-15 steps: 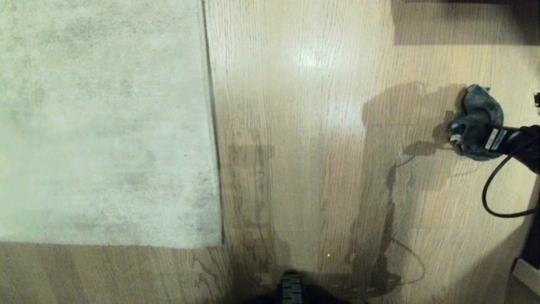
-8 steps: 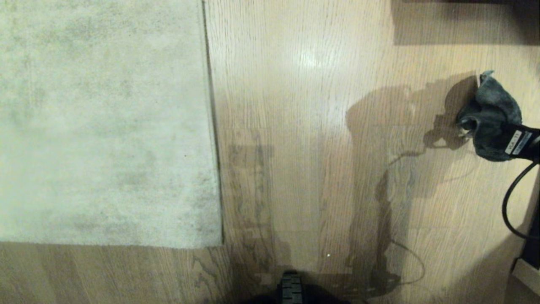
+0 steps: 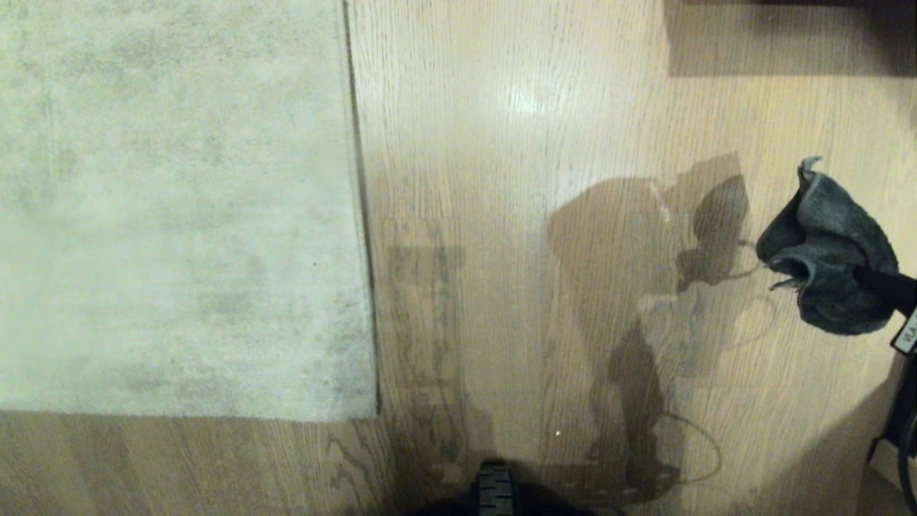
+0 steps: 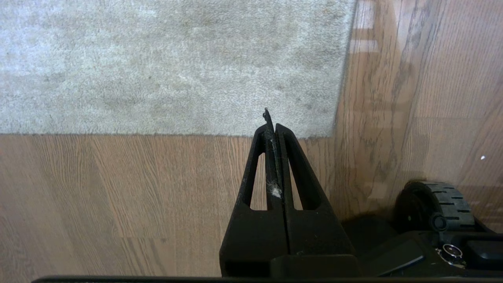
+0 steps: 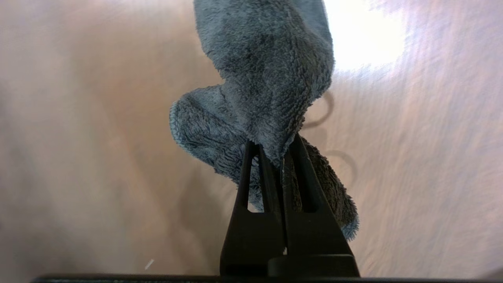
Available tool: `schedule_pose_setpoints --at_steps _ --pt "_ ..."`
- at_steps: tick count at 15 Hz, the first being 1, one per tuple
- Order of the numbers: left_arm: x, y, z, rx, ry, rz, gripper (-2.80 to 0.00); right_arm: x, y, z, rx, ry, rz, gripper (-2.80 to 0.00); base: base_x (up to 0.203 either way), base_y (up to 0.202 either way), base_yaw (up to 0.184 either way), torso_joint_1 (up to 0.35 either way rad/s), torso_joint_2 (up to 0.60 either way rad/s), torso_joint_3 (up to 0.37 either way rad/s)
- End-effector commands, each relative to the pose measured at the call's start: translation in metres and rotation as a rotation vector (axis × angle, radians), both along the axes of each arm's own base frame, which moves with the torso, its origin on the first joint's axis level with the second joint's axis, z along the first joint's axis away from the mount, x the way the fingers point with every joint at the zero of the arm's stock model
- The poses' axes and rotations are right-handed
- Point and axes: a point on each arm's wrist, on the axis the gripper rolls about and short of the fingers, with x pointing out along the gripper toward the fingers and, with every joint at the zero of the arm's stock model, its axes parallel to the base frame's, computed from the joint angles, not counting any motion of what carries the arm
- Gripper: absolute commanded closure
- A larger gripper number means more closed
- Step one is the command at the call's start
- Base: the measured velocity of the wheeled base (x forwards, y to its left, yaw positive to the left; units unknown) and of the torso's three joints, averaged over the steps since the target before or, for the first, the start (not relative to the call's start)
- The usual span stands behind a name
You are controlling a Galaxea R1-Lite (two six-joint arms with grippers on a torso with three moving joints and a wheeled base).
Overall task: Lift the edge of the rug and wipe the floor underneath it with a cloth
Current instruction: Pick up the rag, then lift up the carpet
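Observation:
The pale grey-beige rug (image 3: 172, 208) lies flat at the left, its rug edge (image 3: 362, 215) running straight down to a square corner (image 3: 375, 414). Light wood floor (image 3: 501, 179) fills the rest. At the far right my right gripper (image 3: 852, 271) is shut on the dark grey-teal cloth (image 3: 831, 244), which hangs bunched above the floor. In the right wrist view the cloth (image 5: 267, 78) is pinched at my right gripper (image 5: 275, 148). My left gripper (image 4: 272, 126) is shut and empty, hovering near the rug corner (image 4: 330, 131); it is outside the head view.
A dark shadowed strip of furniture sits at the top right (image 3: 788, 36). My base's black wheel (image 3: 494, 491) shows at the near edge, and again as the wheel (image 4: 432, 210) in the left wrist view. A black cable (image 3: 904, 430) and a pale object (image 3: 892, 459) sit at the right edge.
My right gripper has carried the cloth toward me along the right edge and raised it; its shadow has slid left, away from the cloth. Rug and left gripper are unchanged.

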Motion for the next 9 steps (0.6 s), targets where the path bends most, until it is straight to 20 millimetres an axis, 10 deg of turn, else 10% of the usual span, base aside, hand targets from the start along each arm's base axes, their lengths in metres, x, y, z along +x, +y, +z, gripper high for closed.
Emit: schedule_pose_setpoints --at_steps 1,9 --pt "0.000 0.000 0.000 0.000 0.001 0.000 0.00 -0.030 0.010 -0.003 -0.019 -0.050 0.048 0.00 0.000 0.000 0.000 0.000 0.00 0.000" --pt "0.000 0.000 0.000 0.000 0.001 0.000 0.00 -0.115 0.037 -0.036 -0.045 -0.135 0.065 0.00 0.000 0.000 0.000 0.000 0.00 0.000"
